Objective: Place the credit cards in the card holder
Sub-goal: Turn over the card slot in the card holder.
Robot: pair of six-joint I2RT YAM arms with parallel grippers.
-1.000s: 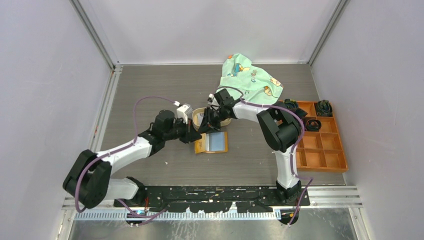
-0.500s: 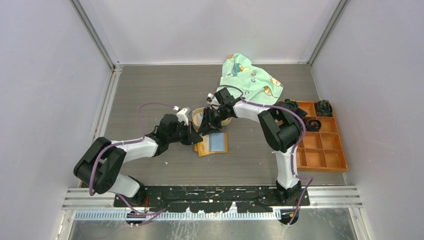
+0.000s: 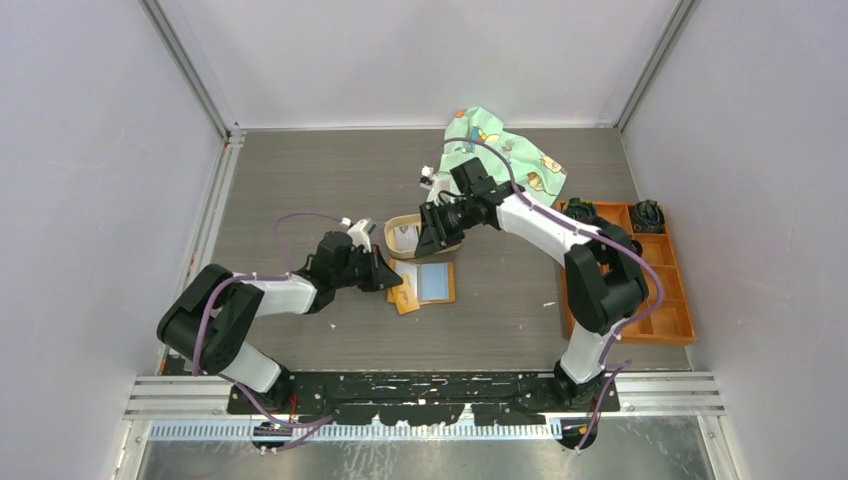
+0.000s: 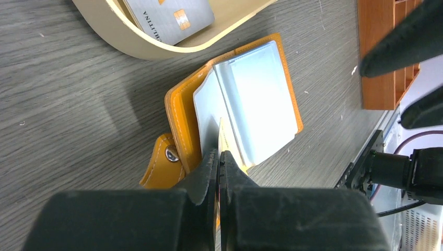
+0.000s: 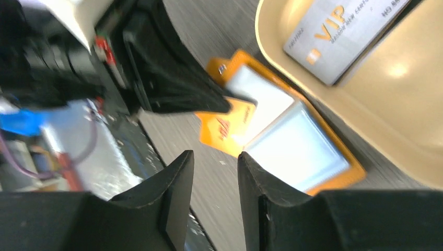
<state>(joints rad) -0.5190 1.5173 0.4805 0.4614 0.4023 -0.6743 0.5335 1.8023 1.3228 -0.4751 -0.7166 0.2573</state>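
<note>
Top external view: the left gripper [image 3: 388, 277] is pinched shut on an orange card at the open holder [image 3: 426, 284]. One card [image 3: 406, 237] lies in the tray [image 3: 389, 230], not yet stowed. The right gripper [image 3: 430, 236] hangs over it, part open and empty.

The left arm [image 3: 270, 295] lies low and reaches forward and to the right, elbow bent near its base. The left gripper [image 4: 219, 154] has its jaws pressed tight together, pinching a thin orange card. The right arm [image 3: 545, 225] stretches forward and leftward, wrist turned down. The right gripper [image 5: 215, 157] hangs with its fingers partly spread and nothing between them.
</note>
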